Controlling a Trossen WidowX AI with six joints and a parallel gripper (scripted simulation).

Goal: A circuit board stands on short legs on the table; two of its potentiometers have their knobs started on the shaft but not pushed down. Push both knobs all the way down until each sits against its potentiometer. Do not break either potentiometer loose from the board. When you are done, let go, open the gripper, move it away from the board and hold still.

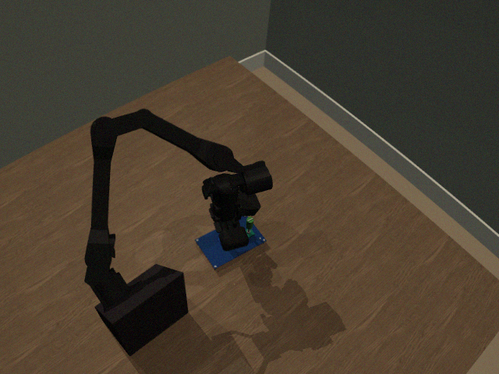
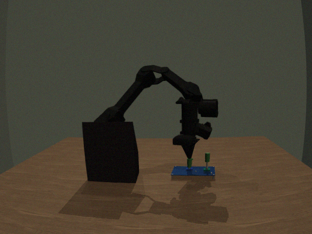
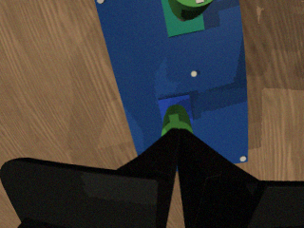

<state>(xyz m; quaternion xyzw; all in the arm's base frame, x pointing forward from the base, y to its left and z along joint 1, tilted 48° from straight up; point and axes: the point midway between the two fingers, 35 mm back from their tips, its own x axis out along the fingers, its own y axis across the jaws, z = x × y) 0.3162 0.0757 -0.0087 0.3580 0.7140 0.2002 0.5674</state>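
A blue circuit board (image 1: 209, 249) (image 2: 179, 171) (image 3: 140, 57) stands on short legs on the wooden table. My gripper (image 2: 189, 156) (image 3: 178, 136) (image 1: 233, 241) is shut, with nothing between its fingers. Its closed tips rest on top of the nearer green knob (image 2: 189, 163) (image 3: 177, 118), which sits low near the board. The other green knob (image 2: 206, 157) (image 1: 249, 224) stands high on its bare shaft above its green potentiometer (image 2: 206, 169) (image 3: 184, 22). In the top view the gripper hides the nearer knob.
The arm's dark base box (image 1: 149, 305) (image 2: 110, 151) stands on the table (image 1: 362, 261) (image 2: 251, 176) to the left of the board. A grey wall edge (image 1: 362, 128) runs along the table's far right side.
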